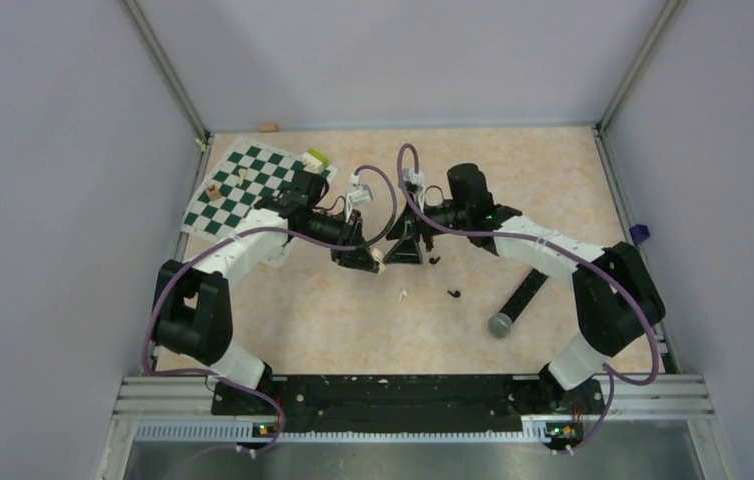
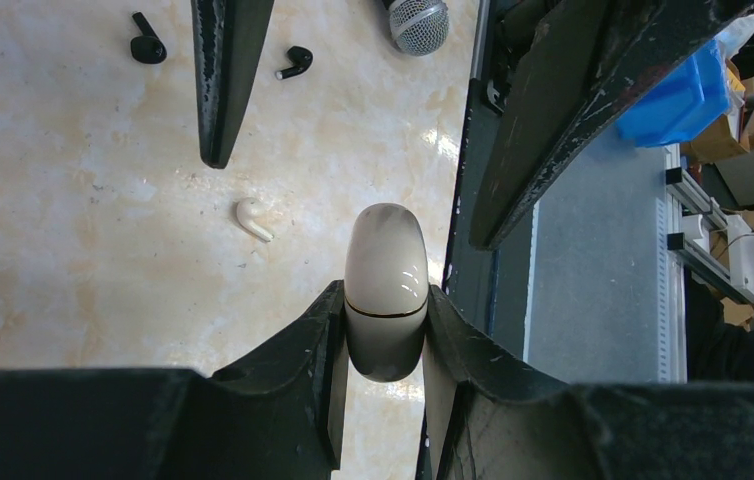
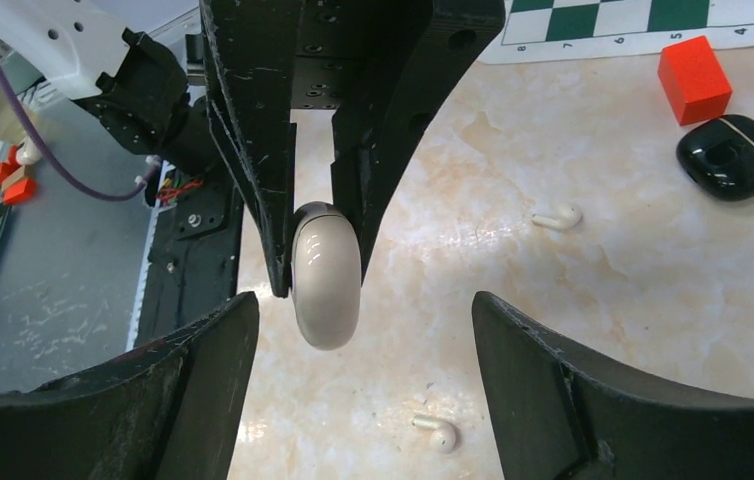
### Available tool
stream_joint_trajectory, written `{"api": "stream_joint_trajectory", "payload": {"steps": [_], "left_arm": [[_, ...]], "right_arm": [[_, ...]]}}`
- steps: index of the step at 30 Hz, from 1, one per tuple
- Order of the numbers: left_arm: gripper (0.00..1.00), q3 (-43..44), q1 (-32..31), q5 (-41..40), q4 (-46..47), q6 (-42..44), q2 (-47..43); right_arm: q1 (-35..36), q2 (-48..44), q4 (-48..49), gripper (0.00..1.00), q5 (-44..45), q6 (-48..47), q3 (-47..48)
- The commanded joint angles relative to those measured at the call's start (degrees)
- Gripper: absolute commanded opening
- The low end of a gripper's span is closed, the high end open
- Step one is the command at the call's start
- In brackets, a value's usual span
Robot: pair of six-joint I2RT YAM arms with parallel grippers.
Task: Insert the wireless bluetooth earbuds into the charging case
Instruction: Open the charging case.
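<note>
Pinching cream case (image 2: 385, 250) w/ L gripper (image 2: 385, 295), its long axis out along my fingers, round end fwd. R gripper (image 3: 363, 300) fingers spread, empty. Black case (image 3: 733, 157) lies flat just beside red block (image 3: 694, 78), long axis across R-wrist view. Black bud (image 2: 148, 45) and second bud (image 2: 296, 62) lie loose on table (image 2: 73, 250).

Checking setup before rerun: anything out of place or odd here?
Left gripper clamps a shut cream-white case, while the black case lies apart beside the red block. Black earbuds and white earbuds lie scattered loose.
</note>
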Motion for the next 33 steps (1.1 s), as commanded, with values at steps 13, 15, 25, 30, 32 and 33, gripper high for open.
{"api": "stream_joint_trajectory", "payload": {"steps": [13, 15, 25, 30, 32, 33], "left_arm": [[0.00, 1.9, 0.5, 1.7, 1.3, 1.5, -2.5], [0.00, 2.1, 0.5, 1.8, 1.3, 1.4, -2.5], [0.00, 1.8, 2.3, 2.6, 1.4, 1.4, -3.7], [0.00, 1.8, 2.4, 2.8, 1.8, 1.0, -3.5], [0.00, 1.8, 2.4, 2.5, 1.8, 0.9, -3.3], [0.00, 1.8, 2.4, 2.1, 1.8, 0.9, -3.3]], "right_arm": [[-3.7, -1.4, 3.3, 0.70, 8.5, 0.2, -0.8], [-3.8, -2.1, 2.8, 0.67, 15.6, -1.0, -0.8], [-9.7, -2.8, 4.1, 0.74, 0.8, 5.2, -0.4], [-7.5, -2.9, 12.7, 0.78, -3.2, 12.4, -3.7], [-5.4, -2.7, 10.4, 0.81, -1.8, 9.3, -3.4], [-4.1, -2.4, 9.6, 0.82, -1.0, 8.0, -3.3]]}}
